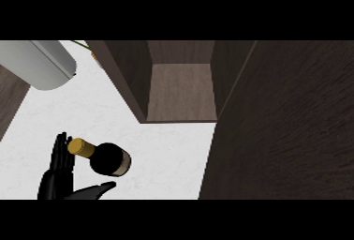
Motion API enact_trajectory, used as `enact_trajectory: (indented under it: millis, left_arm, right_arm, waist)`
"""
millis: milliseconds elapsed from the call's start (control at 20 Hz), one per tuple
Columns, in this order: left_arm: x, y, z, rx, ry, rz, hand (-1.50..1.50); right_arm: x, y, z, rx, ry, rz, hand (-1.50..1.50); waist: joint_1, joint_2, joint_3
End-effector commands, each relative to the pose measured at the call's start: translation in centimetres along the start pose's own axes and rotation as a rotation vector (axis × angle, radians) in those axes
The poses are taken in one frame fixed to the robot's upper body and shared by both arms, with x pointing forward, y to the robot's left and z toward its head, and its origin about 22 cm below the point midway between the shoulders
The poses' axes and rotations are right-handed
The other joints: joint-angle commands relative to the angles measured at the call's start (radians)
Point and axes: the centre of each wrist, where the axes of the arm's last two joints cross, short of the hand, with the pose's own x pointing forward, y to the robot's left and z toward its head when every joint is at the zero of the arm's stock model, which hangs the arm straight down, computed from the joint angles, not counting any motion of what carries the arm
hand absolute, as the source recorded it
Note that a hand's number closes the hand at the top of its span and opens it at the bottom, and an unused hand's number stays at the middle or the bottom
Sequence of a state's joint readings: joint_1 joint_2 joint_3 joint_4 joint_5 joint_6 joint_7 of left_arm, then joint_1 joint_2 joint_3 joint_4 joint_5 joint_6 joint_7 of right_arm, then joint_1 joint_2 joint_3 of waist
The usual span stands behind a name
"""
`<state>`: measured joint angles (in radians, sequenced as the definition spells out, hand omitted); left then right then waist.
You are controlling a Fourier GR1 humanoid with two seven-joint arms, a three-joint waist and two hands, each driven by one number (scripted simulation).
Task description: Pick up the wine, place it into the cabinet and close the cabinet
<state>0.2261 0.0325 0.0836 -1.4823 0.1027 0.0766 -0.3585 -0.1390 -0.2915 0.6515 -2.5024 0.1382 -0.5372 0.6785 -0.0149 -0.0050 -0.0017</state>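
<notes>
The wine bottle (107,158) stands on the white counter at lower left, seen from above: a dark body with a tan label band and a gold cap. My left hand (61,174) is right beside it on its left, open, fingers straight and pointing up, thumb reaching under the bottle. Whether the fingers touch the cap I cannot tell. The dark wood cabinet (181,89) stands open beyond the bottle, its inner shelf bare. Its open door (283,126) fills the right side. My right hand does not show.
A large grey-white cylinder (38,63) lies at the upper left over the counter. A dark wood edge (10,101) runs along the far left. White counter (166,154) lies between the bottle and the cabinet door.
</notes>
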Motion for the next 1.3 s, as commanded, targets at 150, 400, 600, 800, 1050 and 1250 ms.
enact_trajectory:
  millis: [150, 400, 600, 800, 1050, 1250]
  left_arm:
    - [-2.7, 0.1, -0.7, -0.055, 0.072, 0.073, -1.50]
    - [-5.3, 1.2, -0.5, -0.092, 0.089, 0.139, -1.50]
    - [-6.0, -0.6, -0.5, -0.118, 0.087, 0.138, -1.50]
    - [-6.6, -0.5, -2.1, -0.127, 0.066, 0.138, -1.50]
    - [-7.1, -2.3, -1.2, -0.100, 0.033, 0.168, -1.50]
    - [-7.5, -2.5, -1.6, -0.077, 0.021, 0.208, 1.50]
  right_arm:
    - [2.6, -0.5, 2.4, -0.024, -0.110, 0.020, -1.50]
    - [2.4, -0.5, 3.0, -0.037, -0.118, 0.025, -1.50]
    - [3.0, -1.0, 2.4, -0.045, -0.112, 0.037, -1.50]
    - [2.4, -0.7, 3.2, -0.026, -0.102, 0.038, -1.50]
    - [3.0, -1.1, 4.0, -0.024, -0.093, 0.045, -1.50]
    - [2.9, -0.7, 3.6, -0.036, -0.105, 0.036, -1.50]
  waist:
    - [-0.001, 0.001, 0.000]
    - [-0.007, 0.000, -0.001]
    - [0.003, 0.002, 0.000]
    - [-0.002, 0.002, 0.000]
    - [-0.002, 0.000, 0.001]
    - [-0.001, 0.000, 0.000]
